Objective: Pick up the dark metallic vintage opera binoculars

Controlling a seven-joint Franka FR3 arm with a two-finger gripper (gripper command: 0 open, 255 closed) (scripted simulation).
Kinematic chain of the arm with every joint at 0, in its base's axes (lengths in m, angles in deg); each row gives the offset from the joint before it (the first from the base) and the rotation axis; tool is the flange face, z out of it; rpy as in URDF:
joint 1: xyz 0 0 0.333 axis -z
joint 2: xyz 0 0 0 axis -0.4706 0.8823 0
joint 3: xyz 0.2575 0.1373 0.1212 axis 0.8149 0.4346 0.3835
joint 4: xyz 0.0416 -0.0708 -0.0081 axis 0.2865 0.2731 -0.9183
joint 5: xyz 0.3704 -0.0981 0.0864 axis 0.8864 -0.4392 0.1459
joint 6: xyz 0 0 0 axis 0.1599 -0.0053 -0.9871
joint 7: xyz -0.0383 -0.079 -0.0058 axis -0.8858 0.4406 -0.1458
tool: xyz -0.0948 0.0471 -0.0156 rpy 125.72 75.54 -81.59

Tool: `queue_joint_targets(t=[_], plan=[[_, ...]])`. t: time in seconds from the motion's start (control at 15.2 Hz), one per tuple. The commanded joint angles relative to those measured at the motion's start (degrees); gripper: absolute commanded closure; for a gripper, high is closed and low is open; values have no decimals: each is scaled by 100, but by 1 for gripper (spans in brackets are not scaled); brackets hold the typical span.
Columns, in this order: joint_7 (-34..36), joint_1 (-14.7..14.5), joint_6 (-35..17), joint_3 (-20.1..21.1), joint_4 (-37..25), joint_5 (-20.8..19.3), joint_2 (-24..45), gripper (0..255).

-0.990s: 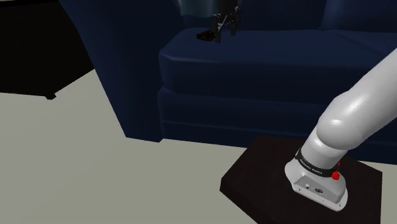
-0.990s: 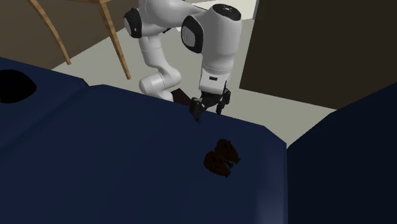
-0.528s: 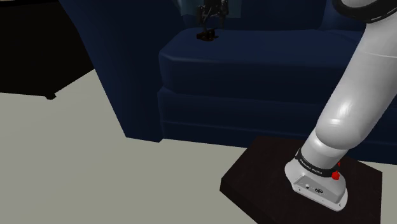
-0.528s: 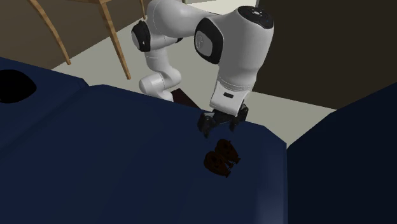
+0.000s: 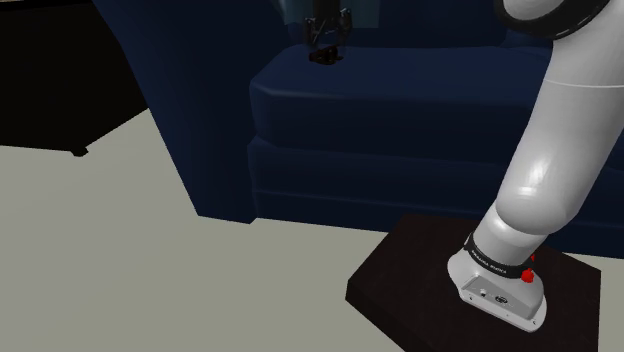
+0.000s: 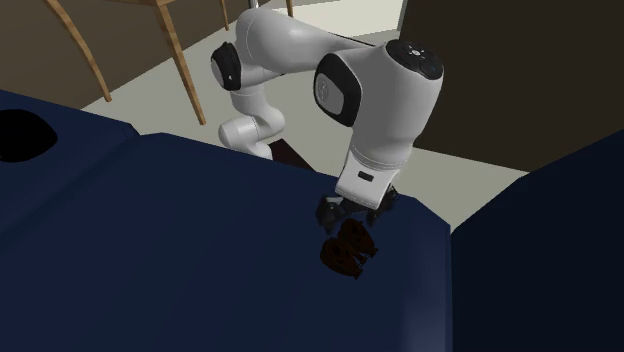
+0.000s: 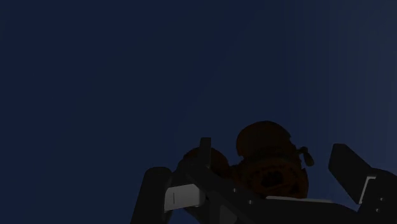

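You are lining up for the grasp, I judge, so be going down straight and slowly, closing only when both fingers are standing beside the middle of the body, not on the round ends. The gripper (image 6: 352, 214) is hovering with its fingers apart, holding nothing. The binoculars (image 6: 348, 248) are lying on the blue sofa seat (image 6: 200, 230) just below it. In the wrist view they are sitting between the two fingers, not clasped.

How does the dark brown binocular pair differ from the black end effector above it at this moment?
The dark reddish-brown opera binoculars lie on the navy sofa seat; the black two-finger end effector hangs just above them. The binoculars have round barrels; the end effector has flat fingers, standing apart. Both are dark.
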Motion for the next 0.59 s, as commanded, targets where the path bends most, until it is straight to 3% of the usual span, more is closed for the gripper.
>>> queue_joint_targets(t=[0.0,0.13,0.2,0.53], plan=[[29,4,-224,0,289,7,-66,0],[29,4,-225,0,289,7,-66,0],[26,6,-226,-1,292,7,-67,255],[23,8,-226,-2,295,7,-71,255]])
